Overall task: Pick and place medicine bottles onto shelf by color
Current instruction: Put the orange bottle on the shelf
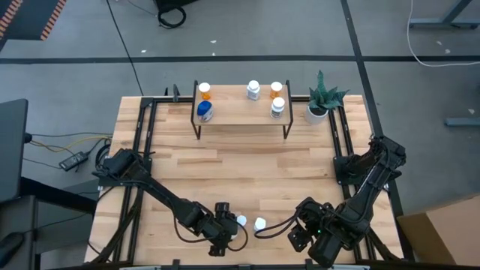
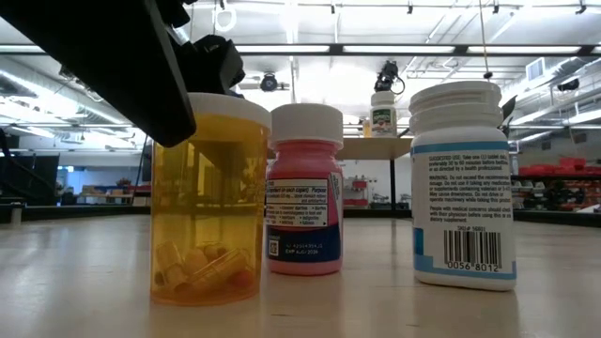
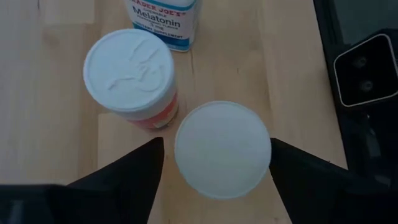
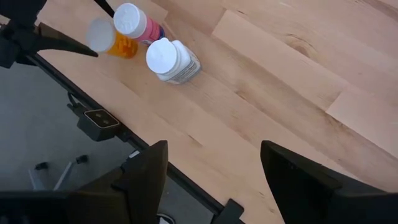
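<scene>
Three bottles stand near the table's near edge: an orange one (image 2: 207, 202), a pink one (image 2: 305, 188) and a white one (image 2: 465, 183). My left gripper (image 3: 216, 146) is open above the orange bottle's white cap (image 3: 222, 149), pointing down, with one finger on either side of it. A gap shows at one finger; the other looks close against the cap's rim. My right gripper (image 4: 214, 162) is open and waits at the near edge, to the right of the bottles. The shelf (image 1: 241, 116) at the far side carries several bottles: two orange, one blue and two white.
The pink bottle (image 3: 130, 74) stands right beside the orange one, and the white melatonin bottle (image 3: 163, 22) just past it. A potted green plant (image 1: 322, 101) stands to the right of the shelf. Bare tabletop lies between the shelf and the near bottles.
</scene>
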`<state>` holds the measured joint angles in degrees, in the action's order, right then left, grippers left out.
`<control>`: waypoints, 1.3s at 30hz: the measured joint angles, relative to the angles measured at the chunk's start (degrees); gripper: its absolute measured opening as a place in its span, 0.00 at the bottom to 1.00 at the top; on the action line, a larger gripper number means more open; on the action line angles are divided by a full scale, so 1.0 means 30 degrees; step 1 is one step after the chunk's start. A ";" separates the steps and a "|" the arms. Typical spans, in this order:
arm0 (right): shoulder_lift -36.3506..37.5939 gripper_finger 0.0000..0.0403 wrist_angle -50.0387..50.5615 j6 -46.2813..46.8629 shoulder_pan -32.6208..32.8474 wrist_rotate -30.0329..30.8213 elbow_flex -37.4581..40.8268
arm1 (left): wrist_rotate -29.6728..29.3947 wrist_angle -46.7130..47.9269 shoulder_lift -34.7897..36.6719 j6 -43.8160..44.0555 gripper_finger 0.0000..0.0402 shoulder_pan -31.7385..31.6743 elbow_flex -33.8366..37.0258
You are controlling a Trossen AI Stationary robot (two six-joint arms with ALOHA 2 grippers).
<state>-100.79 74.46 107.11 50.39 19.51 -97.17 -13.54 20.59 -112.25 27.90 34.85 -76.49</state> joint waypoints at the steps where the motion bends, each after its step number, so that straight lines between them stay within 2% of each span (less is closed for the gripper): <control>1: 0.0000 0.66 0.0006 0.0000 0.0000 -0.0006 0.0000 | 0.0000 -0.0011 0.0000 0.0000 0.71 0.0000 0.0000; 12: 0.0000 0.66 0.0015 -0.0042 0.0000 0.0000 0.0000 | 0.0008 -0.0171 0.0000 0.1451 0.54 -0.0003 0.0000; 22: 0.0000 0.66 0.0051 -0.0051 0.0000 -0.0007 0.0000 | 0.0015 -0.0162 0.0083 0.1520 0.59 -0.0007 0.0000; 30: 0.0000 0.66 0.0066 -0.0058 -0.0002 -0.0007 0.0000 | 0.0208 0.0321 0.1284 0.1610 0.54 -0.0059 -0.0007; 39: 0.0000 0.66 0.0211 -0.0080 -0.0007 0.0087 0.0000 | 0.0215 0.4452 0.4522 0.1337 0.57 -0.1427 -0.0015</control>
<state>-100.79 75.09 106.87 50.37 19.77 -97.17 -12.89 33.95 -98.68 31.91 30.57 -76.53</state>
